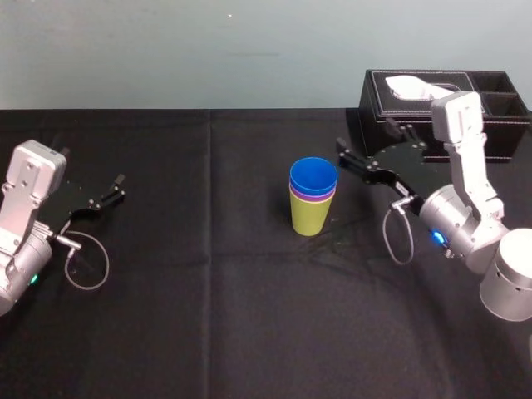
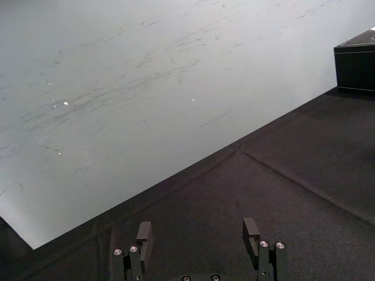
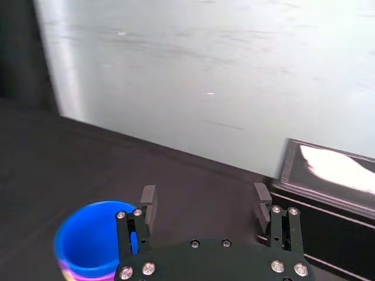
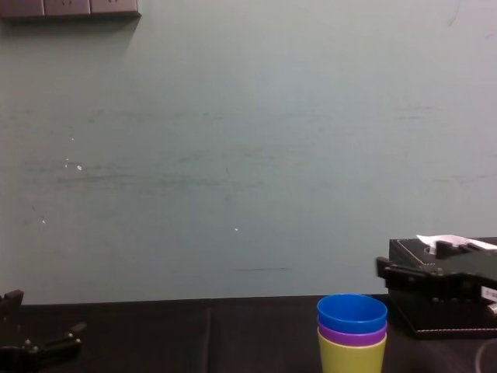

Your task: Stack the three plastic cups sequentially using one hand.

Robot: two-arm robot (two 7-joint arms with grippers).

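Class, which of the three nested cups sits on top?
The blue cup; the purple cup shows just a rim beneath, the yellow-green cup stands lowest.

Upright nested stack, table ctr: blue cup in purple cup in yellow-green cup.

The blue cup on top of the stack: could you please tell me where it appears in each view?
Head view: blue cup at centre, topping the stack.
Chest view: the cup low, right of centre.
Right wrist view: the cup beside one finger of the open right gripper.
Left wrist view: the parked left gripper faces wall and cloth instead.
Shared landmark: the black tissue box, right of the cup.
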